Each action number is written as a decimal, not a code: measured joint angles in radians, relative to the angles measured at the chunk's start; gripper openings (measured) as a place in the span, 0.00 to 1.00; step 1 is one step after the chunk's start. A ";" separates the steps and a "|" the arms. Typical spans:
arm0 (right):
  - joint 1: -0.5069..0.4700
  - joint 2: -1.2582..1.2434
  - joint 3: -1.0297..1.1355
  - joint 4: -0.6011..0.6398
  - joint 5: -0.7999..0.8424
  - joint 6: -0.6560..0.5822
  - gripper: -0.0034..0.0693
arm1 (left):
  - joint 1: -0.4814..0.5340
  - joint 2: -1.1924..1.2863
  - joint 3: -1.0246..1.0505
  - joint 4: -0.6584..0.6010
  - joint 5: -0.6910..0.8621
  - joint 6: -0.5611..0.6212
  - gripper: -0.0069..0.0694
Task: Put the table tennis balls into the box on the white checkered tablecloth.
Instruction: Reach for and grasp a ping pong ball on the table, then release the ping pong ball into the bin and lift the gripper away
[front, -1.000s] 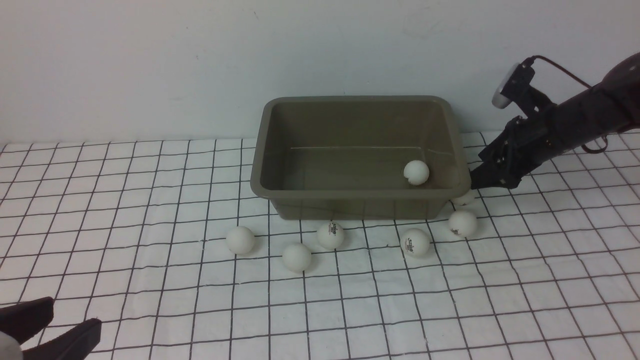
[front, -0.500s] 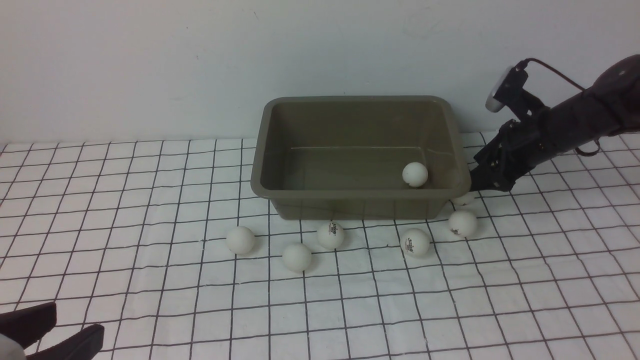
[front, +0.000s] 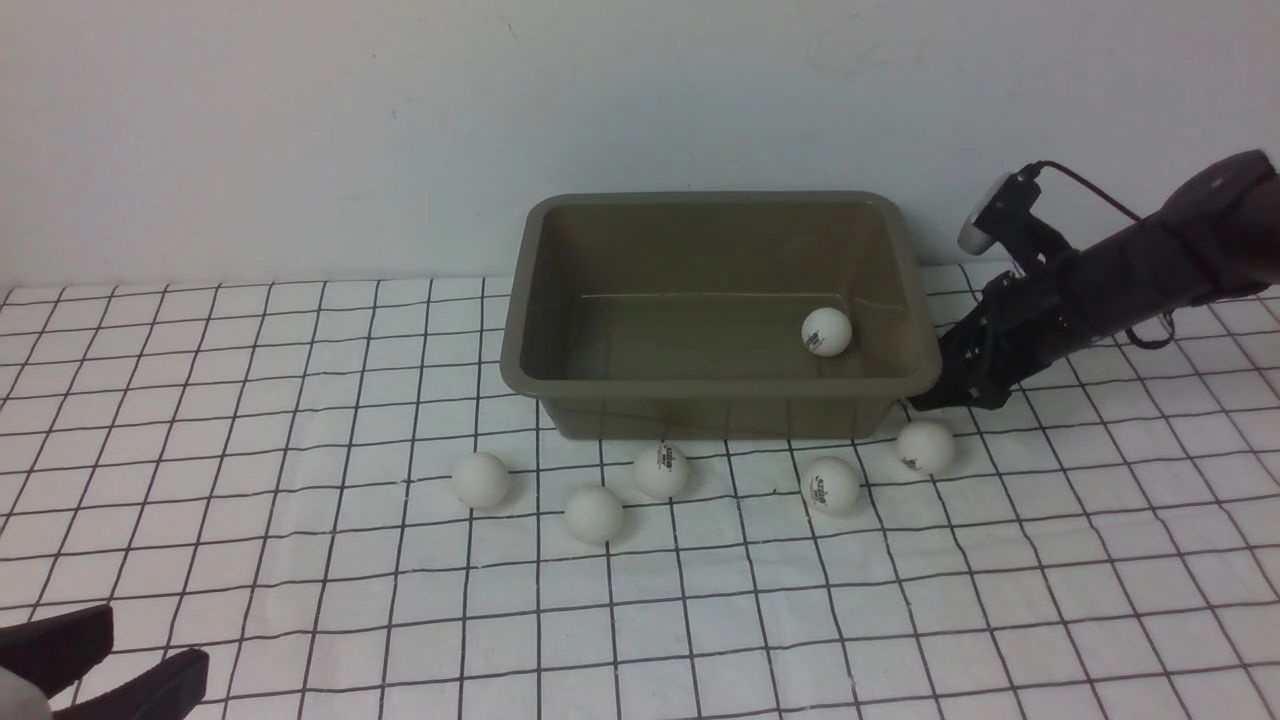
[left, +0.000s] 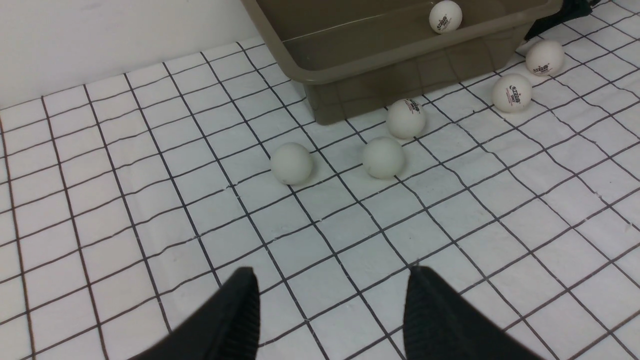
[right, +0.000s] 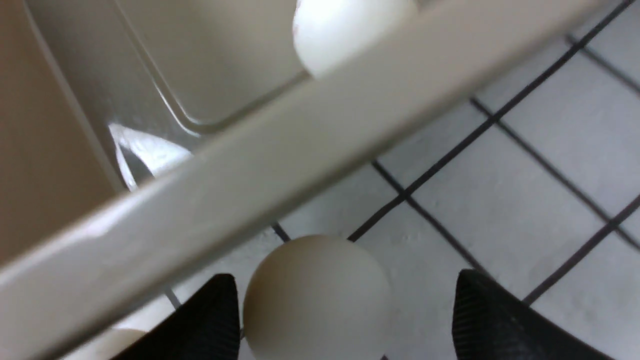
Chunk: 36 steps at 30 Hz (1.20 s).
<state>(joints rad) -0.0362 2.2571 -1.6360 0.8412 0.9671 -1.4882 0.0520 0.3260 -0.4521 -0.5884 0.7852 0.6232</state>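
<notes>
Left jaws: the left gripper (left: 332, 272) stands open, its two black fingers well apart with only cloth between them.
Right jaws: the right gripper (right: 346, 278) is spread wide around a ball (right: 315, 300) that sits on the cloth. The ball is hard against one finger, though contact cannot be told, and a clear gap separates it from the other, so it is not clamped.
Left gripper place: lower left corner of the front view, near the camera and well apart from every ball.
White checkered tablecloth (front: 300, 400): fills the lower two thirds of the front view, slightly wrinkled.
Nearest ball (front: 594, 514): just below centre, plain white.
Next balls: one to its left (front: 481, 479), one with a logo close to the box's front wall (front: 661, 470), one with a logo right of centre (front: 831, 484).
Ball by the corner (front: 925, 446): on the cloth just below the right gripper's tip.
Box (front: 700, 412): olive-grey, centre of the frame, standing on the cloth against the wall.
Ball in the box (front: 827, 331): on the box floor, toward its right end.
Right gripper place: right of centre, tip down at the box's near right corner, under the flared rim.
Held-between ball in the front view: hidden behind the gripper.
</notes>
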 joint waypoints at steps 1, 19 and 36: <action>0.000 0.006 0.000 0.000 0.000 0.000 0.75 | 0.000 0.000 0.000 0.000 0.000 0.000 0.56; -0.012 -0.028 0.000 0.004 -0.081 0.060 0.54 | 0.000 0.000 0.000 0.000 0.000 0.000 0.56; 0.044 -0.148 0.000 0.228 0.045 0.064 0.54 | 0.000 0.000 0.000 0.000 0.000 0.000 0.56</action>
<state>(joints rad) 0.0081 2.1095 -1.6360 1.0689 1.0123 -1.4239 0.0520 0.3260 -0.4521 -0.5881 0.7855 0.6232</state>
